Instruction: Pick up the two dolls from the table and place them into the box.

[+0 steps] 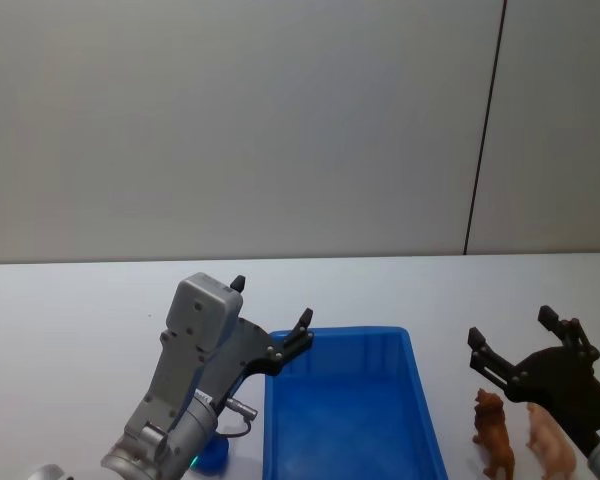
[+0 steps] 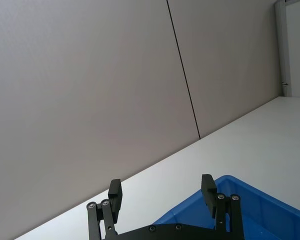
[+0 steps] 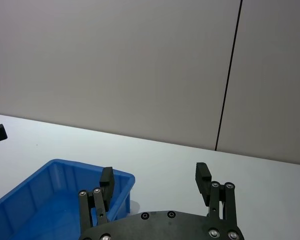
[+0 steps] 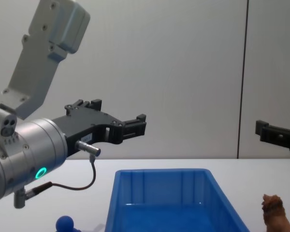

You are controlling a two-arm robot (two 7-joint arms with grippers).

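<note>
1. I see the brown doll (image 1: 494, 433) and the pink doll (image 1: 548, 440) standing side by side on the table (image 1: 80, 300), just right of the box (image 1: 360, 331).
2. My right gripper (image 1: 511, 325) hangs near them, jaws spread wide, empty.
3. My left gripper (image 1: 271, 300) sits raised at the box's far left corner, jaws likewise spread, holding nothing.

The left gripper (image 4: 118, 112) is hovering, fingers spread, above the blue box (image 4: 159, 172)'s left edge, while the brown doll (image 4: 275, 212) is standing alongside.

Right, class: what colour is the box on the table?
The box is bright blue, clearest in the head view.
</note>
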